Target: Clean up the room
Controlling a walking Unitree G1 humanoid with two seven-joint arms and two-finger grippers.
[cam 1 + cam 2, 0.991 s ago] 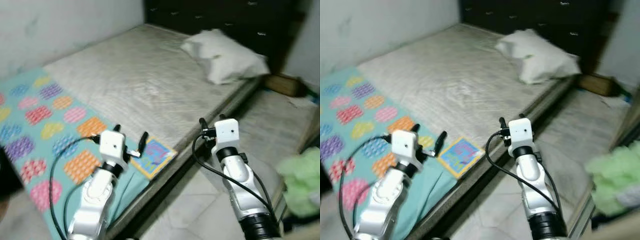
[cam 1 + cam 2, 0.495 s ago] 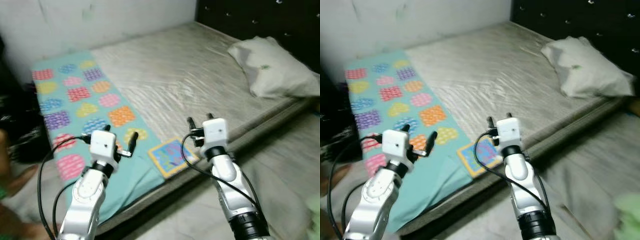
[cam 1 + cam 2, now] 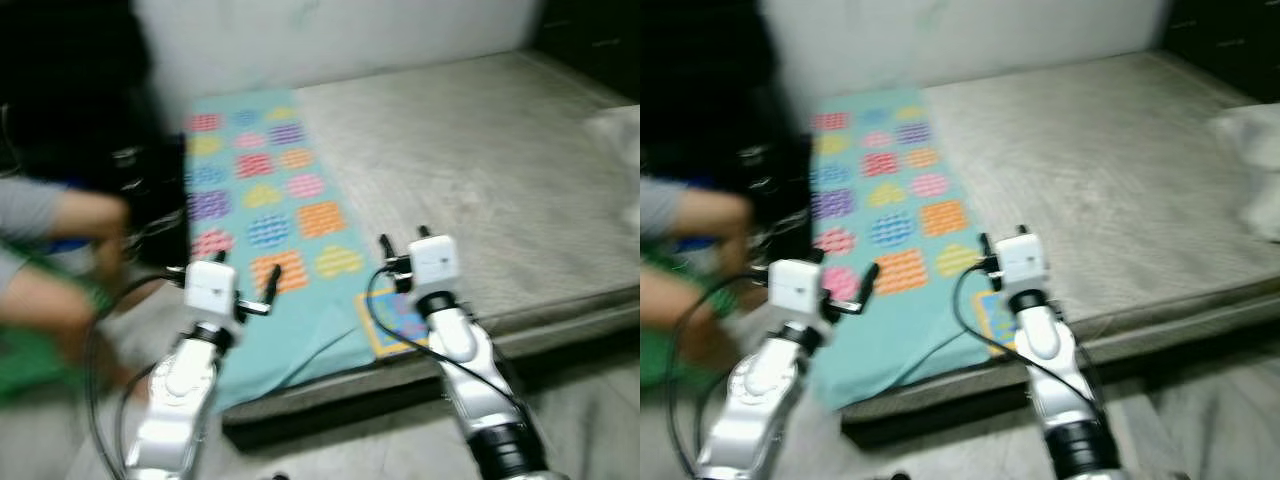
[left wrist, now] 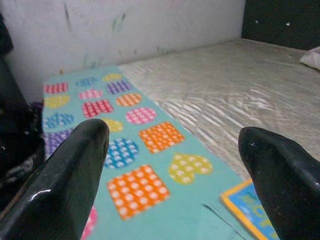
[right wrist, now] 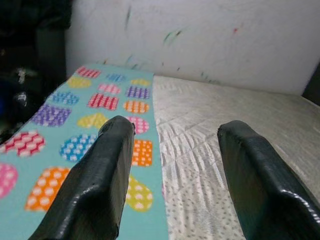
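Your left gripper [image 3: 245, 291] and right gripper [image 3: 402, 251] hover spread and empty, low in the frame, because nothing is picked yet; the teal heart-patterned blanket [image 3: 270, 215] lies at centre on the grey mattress [image 3: 470, 170], yellow-bordered book [image 3: 395, 322] at its edge.

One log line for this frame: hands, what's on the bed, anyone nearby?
left hand open, empty | right hand open, empty | teal patterned blanket on mattress | book at bed edge | person at left, blurred

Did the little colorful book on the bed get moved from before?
No. The book lies at the corner of the heart-patterned blanket as before; the camera turned.
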